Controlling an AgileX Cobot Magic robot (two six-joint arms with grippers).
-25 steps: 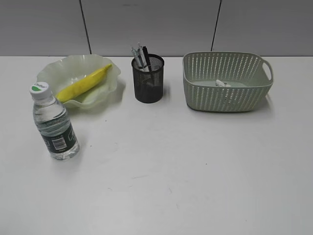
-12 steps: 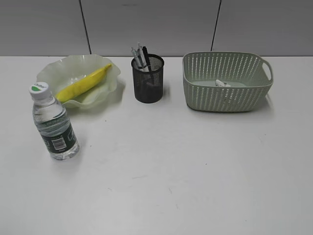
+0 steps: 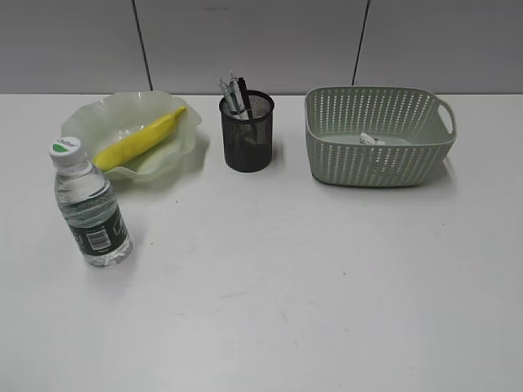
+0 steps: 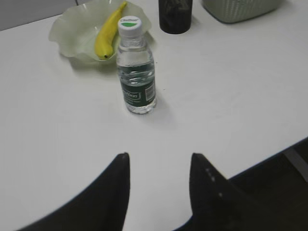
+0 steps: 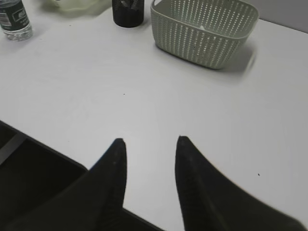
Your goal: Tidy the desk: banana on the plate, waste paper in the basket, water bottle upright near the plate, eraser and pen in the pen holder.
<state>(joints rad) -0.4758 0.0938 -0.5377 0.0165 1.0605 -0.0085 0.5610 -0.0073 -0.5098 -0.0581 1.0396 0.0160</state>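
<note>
Looking finished, or nearly so, judging by how things are lying on the bench (image 3: 327, 294). Resting inside the plate (image 3: 98, 116) at upper left of the exterior view: the banana (image 3: 139, 139), lying slantwise across the wavy dish. Standing upright at left, just below and in front of the plate: the water bottle (image 3: 90, 208), white cap up, label facing the camera. Poking out of the pen holder (image 3: 247, 135) at upper centre: the pen (image 3: 237, 91) with other dark shafts beside it. Not showing anywhere: the eraser, so possibly sitting hidden down in the mesh cup, though impossible to confirm. Lying on the floor of the basket (image 3: 380, 151) at upper right: the waste paper (image 3: 372, 140), a small white wad.

Hanging well back from everything, at the bottom of each wrist view: the left tool (image 4: 159, 166), fingers spread apart and gripping nothing, with the bottle ahead of it, and the right tool (image 5: 149, 149), likewise spread and empty, with the basket in the upper part of its frame.

Remaining, at most: checking on the eraser.
</note>
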